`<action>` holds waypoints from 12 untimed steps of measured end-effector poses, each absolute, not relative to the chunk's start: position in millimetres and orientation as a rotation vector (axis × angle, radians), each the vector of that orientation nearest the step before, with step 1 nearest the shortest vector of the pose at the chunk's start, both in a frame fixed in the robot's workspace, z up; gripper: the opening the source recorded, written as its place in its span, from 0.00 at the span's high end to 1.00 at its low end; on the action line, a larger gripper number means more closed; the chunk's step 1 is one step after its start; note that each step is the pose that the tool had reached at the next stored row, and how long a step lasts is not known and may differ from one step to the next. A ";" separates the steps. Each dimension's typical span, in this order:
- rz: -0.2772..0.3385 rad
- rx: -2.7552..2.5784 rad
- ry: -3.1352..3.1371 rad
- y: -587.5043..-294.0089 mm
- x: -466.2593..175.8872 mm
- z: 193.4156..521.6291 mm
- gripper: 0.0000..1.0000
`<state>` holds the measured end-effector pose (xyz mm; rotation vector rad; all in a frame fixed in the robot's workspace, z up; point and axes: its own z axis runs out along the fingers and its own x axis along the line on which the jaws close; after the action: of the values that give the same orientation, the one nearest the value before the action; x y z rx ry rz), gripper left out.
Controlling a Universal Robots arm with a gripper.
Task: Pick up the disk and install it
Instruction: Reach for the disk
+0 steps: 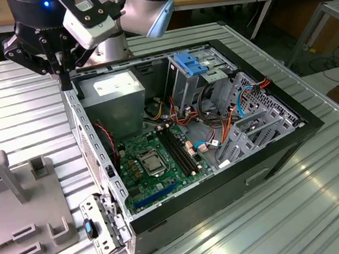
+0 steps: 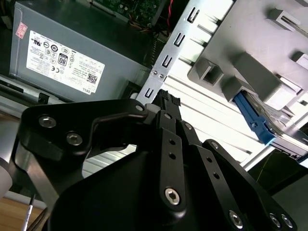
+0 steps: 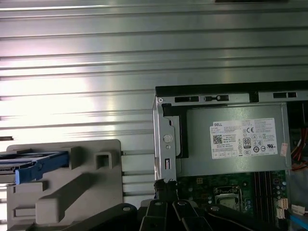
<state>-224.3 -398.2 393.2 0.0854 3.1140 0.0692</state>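
Note:
The disk [image 2: 252, 117] lies in a slot of the grey fixture [image 2: 250, 72] on the table beside the computer case; its bright blue rail faces out, and the disk [image 3: 36, 161] shows the same way in the first wrist view. My gripper [image 1: 66, 81] hangs over the case's back corner at the exterior view's left, by the power supply [image 1: 117, 93]. In both wrist views the fingertips [image 2: 165, 97] stand together with nothing between them, a short way from the disk and not touching it.
The open computer case [image 1: 290, 136] lies on the ribbed metal table [image 1: 321, 202], showing the motherboard [image 1: 155, 161], cables, a light blue ribbed bracket [image 1: 190, 64] and a grey drive cage [image 1: 250, 125]. The grey fixture [image 1: 20, 195] stands at the exterior view's left.

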 end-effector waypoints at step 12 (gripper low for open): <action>0.069 0.082 3.114 -398.2 -237.0 393.2 0.89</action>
<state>-237.0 -398.2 393.2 0.0824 3.1141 0.0693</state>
